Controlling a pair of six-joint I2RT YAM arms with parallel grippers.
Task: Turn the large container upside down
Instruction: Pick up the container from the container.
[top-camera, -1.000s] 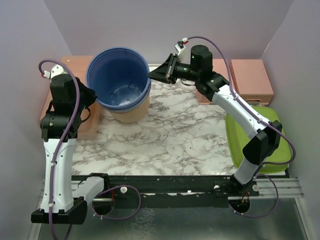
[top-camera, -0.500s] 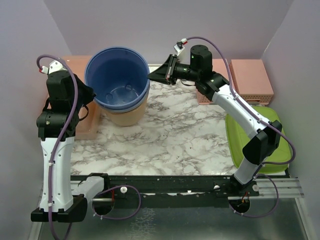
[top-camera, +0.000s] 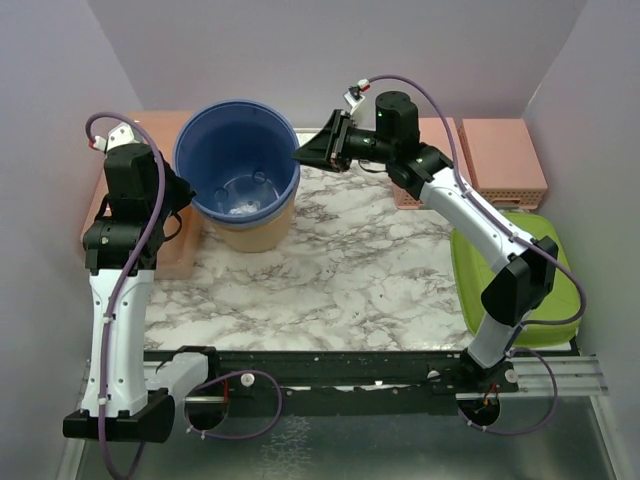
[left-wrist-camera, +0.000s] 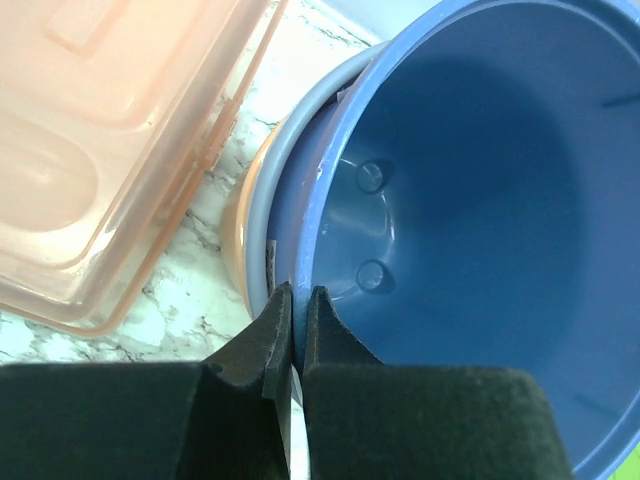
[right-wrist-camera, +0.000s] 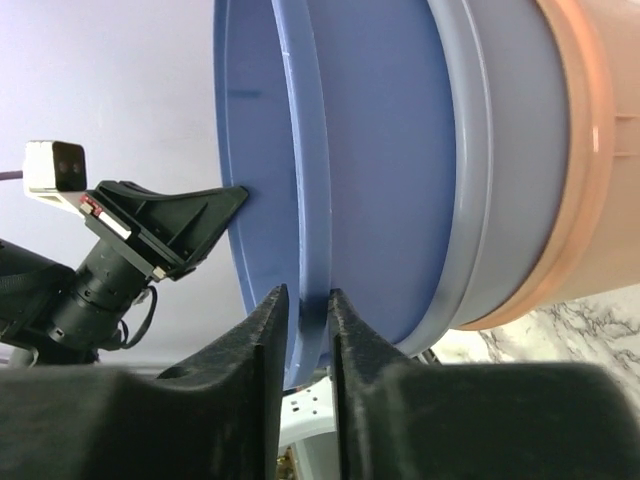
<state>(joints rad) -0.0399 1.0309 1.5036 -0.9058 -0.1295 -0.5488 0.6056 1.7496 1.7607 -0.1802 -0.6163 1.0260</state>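
The large container (top-camera: 238, 165) is a blue bucket standing mouth up, nested in a grey one (right-wrist-camera: 500, 150) and a tan one (top-camera: 258, 228) at the back left of the marble table. My left gripper (top-camera: 185, 195) is shut on its left rim; in the left wrist view the jaws (left-wrist-camera: 297, 290) pinch the blue wall (left-wrist-camera: 470, 150). My right gripper (top-camera: 300, 153) is at the right rim. In the right wrist view its jaws (right-wrist-camera: 308, 293) straddle the blue rim (right-wrist-camera: 370, 150), slightly open, with a gap showing on one side.
A pink lidded box (top-camera: 160, 130) lies right behind my left gripper and also shows in the left wrist view (left-wrist-camera: 100, 150). Pink perforated boxes (top-camera: 505, 150) sit at the back right. A green tray (top-camera: 520, 290) lies along the right edge.
My right gripper's jaws have parted a little off the blue rim. The blue container has settled from a slight tilt to sitting more level in the stack. My left gripper keeps its hold.
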